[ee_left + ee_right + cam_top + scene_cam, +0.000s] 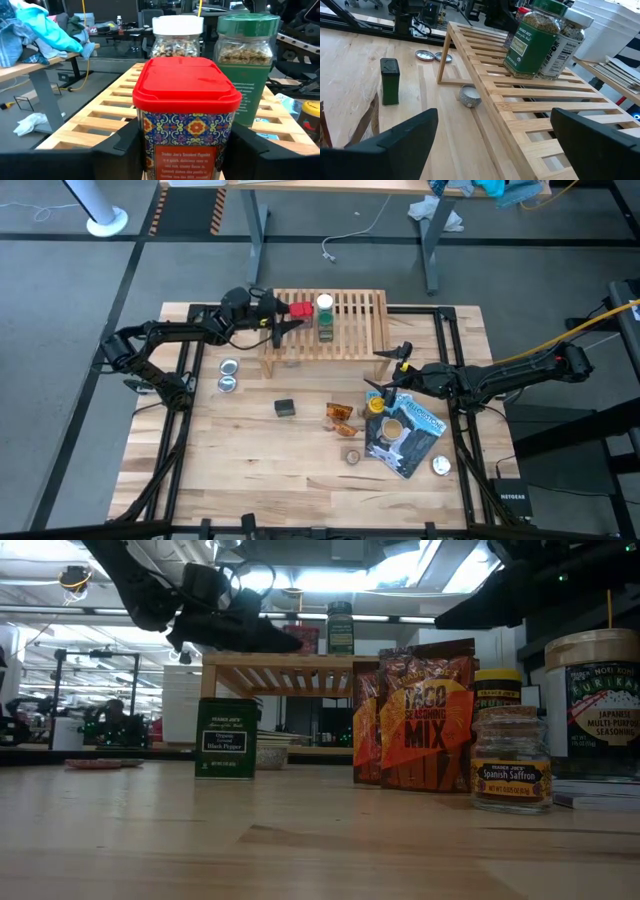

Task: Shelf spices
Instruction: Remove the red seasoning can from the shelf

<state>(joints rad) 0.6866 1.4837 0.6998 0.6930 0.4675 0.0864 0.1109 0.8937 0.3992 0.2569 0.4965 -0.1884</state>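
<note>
the left gripper (285, 318) stood on the slatted light-wood shelf (350, 340), its dark fingers (122, 147) pressed on both sides of a squarish patterned tin with a red cap (186, 82). the right gripper (385, 372), fingers spread wide, held nothing beside the shelf's end.

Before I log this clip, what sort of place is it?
Probably a robotics lab or workshop, not a kitchen: a butcher-block table boxed in a black frame, more desks behind, cables across grey floor.

The high view looks straight down; the low view looks level across the table. Both wrist views face the shelf (530, 100) closely.
</note>
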